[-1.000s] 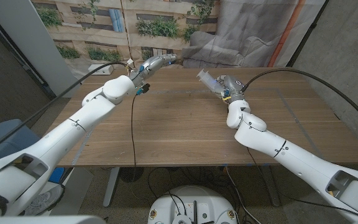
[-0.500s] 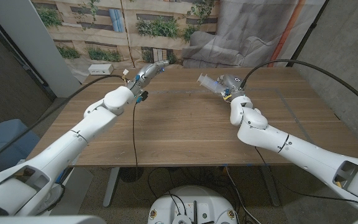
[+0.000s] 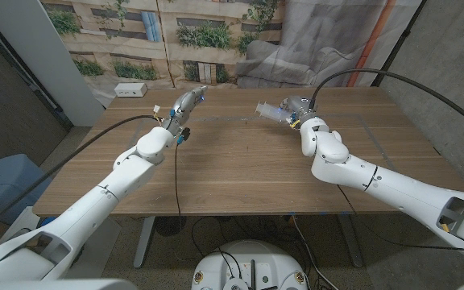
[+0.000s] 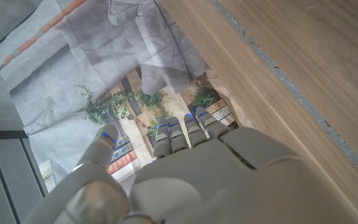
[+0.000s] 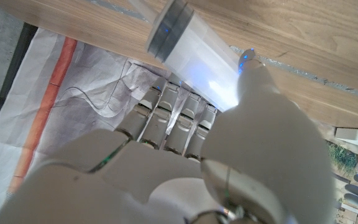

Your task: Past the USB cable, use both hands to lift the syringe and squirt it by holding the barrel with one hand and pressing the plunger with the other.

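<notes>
Right hand (image 3: 298,108) wrapped round the syringe (image 3: 269,109), barrel clamped between thumb and curled fingers (image 5: 173,118), held up off the bench (image 3: 240,161) over its far right part, free end pointing toward the bench's middle. Dark seal visible inside the clear barrel in the right wrist view; plunger end hard to make out. Left hand (image 3: 185,103) holding nothing, fingers extended and close together, raised over the far left part of the bench, well apart from the syringe. No USB cable identifiable. Step in hand, by judgement: drawing the left hand back, away from the syringe. Pressing the plunger is best done by keeping the barrel steady and level, approaching along the syringe's axis, seating a fingertip square on the plunger head, pressing straight to avoid levering the barrel out of grip. Right arm reaching in from the near right corner, elbow bent; left arm stretched long from the near left corner.
</notes>
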`<action>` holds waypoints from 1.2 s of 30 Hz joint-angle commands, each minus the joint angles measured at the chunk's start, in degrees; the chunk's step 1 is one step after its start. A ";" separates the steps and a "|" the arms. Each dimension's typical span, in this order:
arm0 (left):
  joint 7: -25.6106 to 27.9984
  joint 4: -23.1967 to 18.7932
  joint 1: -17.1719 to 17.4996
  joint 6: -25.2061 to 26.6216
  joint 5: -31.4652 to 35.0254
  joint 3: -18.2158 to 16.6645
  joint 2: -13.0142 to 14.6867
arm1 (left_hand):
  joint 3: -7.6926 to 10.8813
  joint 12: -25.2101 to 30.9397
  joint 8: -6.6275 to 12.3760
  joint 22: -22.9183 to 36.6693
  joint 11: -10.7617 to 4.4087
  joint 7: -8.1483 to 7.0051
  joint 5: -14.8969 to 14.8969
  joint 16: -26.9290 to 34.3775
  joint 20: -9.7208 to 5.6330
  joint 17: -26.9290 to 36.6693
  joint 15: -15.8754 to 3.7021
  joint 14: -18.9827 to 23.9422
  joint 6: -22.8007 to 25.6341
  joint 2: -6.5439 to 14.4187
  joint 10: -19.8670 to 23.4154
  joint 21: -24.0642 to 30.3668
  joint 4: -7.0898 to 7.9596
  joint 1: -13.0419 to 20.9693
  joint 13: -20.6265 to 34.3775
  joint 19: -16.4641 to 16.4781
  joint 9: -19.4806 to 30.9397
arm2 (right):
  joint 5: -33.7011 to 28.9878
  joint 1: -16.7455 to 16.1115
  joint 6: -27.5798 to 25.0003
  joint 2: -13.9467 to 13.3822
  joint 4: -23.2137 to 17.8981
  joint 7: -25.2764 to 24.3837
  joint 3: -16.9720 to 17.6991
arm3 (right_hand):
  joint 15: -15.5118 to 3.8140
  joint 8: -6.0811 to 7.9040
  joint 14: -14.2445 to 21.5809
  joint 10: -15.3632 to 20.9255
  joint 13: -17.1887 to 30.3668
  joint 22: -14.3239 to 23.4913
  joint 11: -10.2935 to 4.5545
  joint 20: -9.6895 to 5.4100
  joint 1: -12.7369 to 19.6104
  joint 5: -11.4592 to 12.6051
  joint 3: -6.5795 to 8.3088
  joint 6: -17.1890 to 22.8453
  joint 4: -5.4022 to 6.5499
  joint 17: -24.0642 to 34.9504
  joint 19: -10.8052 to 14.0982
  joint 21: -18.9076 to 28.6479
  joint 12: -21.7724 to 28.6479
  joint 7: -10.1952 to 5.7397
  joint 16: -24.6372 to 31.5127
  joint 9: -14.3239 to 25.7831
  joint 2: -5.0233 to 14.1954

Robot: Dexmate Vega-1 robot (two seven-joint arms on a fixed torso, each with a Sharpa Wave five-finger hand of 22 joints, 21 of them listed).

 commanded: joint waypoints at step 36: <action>5.95 5.37 6.43 -4.65 -10.10 -3.19 -6.21 | -0.26 0.20 0.04 0.25 0.16 -0.19 0.18 -0.10 -2.65 0.24 -1.33 -0.61 -0.41 3.85 -0.55 0.44 -0.26 0.48 0.06 0.32 0.10 | -9.11 1.47 7.87 4.90 9.13 14.79 -2.01 | -8.49 -0.84 -0.73 0.81 0.65 0.16 -2.41 -5.30 3.84 0.30 -0.97 0.49 0.10 1.18 -0.04 0.06 -0.70 -1.47 -0.34 0.34 7.44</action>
